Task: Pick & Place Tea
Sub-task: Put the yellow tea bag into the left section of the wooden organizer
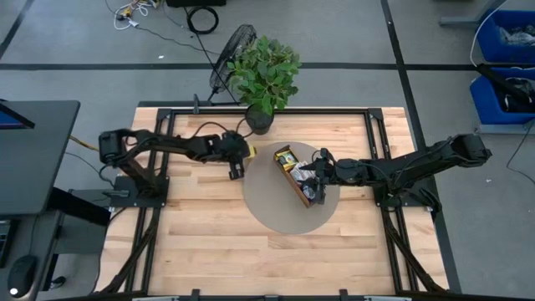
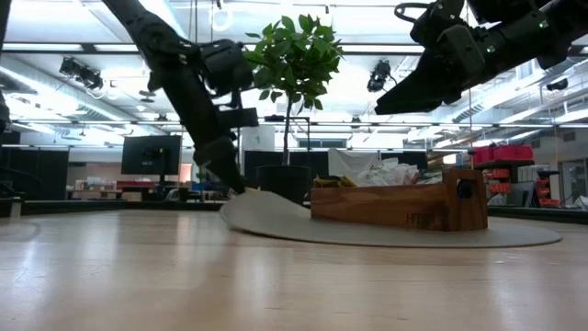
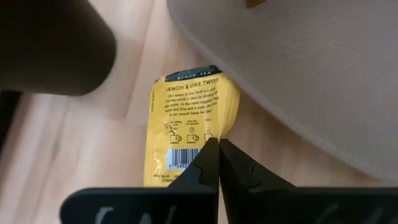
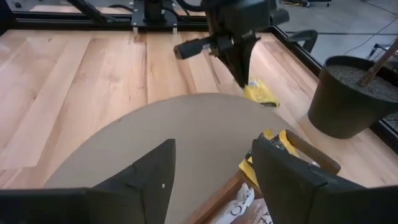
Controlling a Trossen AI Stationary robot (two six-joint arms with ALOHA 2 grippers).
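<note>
A yellow tea packet (image 3: 186,112) hangs from my left gripper's tips just above the wooden table beside the edge of the round grey mat (image 3: 311,74); it also shows in the right wrist view (image 4: 262,93). My left gripper (image 3: 214,146) stands over it, pointing down, shut on it. The long wooden box (image 2: 395,204) rests on the mat and holds yellow (image 1: 286,156) and white (image 2: 386,173) packets. My right gripper (image 4: 214,168) hovers open well above the box (image 1: 299,180), touching nothing. My left gripper comes from above, slanting down, with its fingertips (image 3: 208,158) closed together on the yellow packet's printed face near the barcode end (image 3: 186,146). Only the tips meet it. The packet is held and being lifted off the table. It is pinched between the tips.
A potted green plant (image 1: 263,71) stands at the table's far edge, its dark pot (image 4: 354,93) close to the box and the packet. The mat (image 1: 280,209) covers the table's middle. Bare wood (image 1: 192,242) lies toward the near and left sides.
</note>
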